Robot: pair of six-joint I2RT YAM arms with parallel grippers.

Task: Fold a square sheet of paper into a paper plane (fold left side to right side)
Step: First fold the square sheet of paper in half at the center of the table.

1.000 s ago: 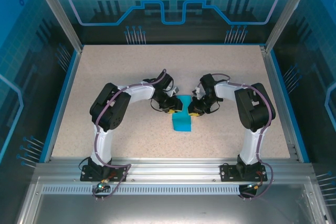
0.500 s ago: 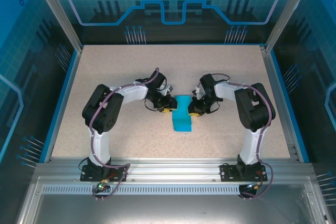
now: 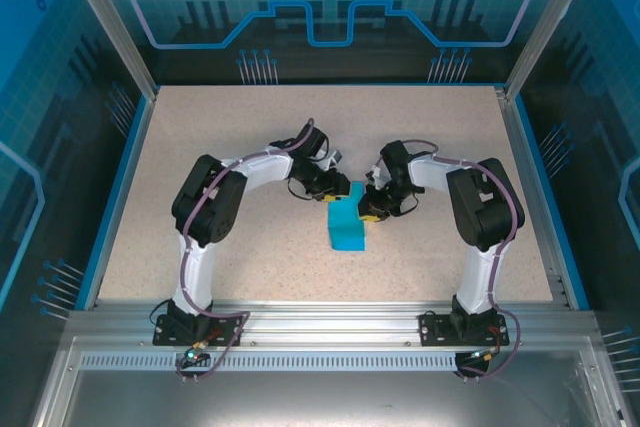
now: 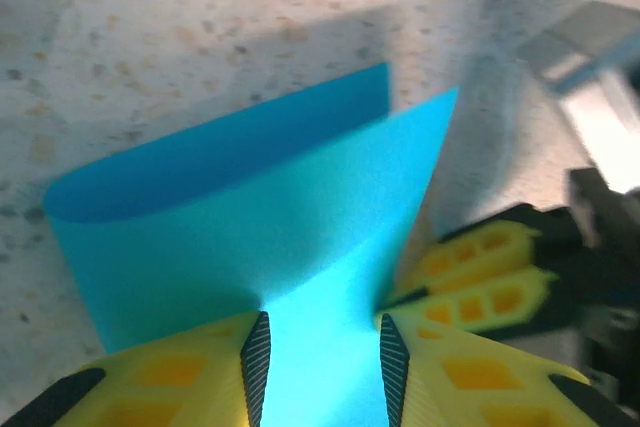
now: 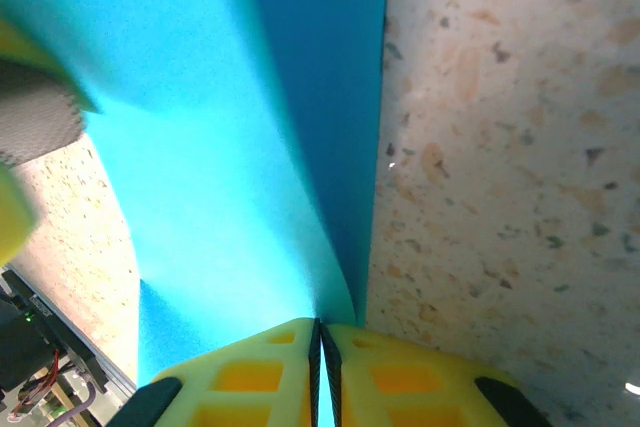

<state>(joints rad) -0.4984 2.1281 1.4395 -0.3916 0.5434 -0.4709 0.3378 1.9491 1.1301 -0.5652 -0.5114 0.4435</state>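
Observation:
The square sheet of paper (image 3: 348,228) is bright cyan and lies bent over on itself at the middle of the table, its upper layer curling up off the lower one (image 4: 260,217). My right gripper (image 5: 321,347) is shut on the sheet's right edge (image 5: 200,147); from above it sits at the sheet's upper right (image 3: 369,209). My left gripper (image 3: 336,190) hovers over the sheet's far end, open, its ribbed pads (image 4: 256,362) apart with blue paper showing between them. The right gripper's yellow fingers (image 4: 480,267) appear just beside it. The paper plane is not made yet.
The speckled beige tabletop (image 3: 240,137) is bordered by a blue rim (image 3: 118,197) and glass walls. Both arm bases stand on the metal rail (image 3: 330,322) at the near edge. The two wrists are close together over the sheet.
The left arm swung out to the left, then came back right and farther over the sheet's far end. The right gripper has held still on the paper.

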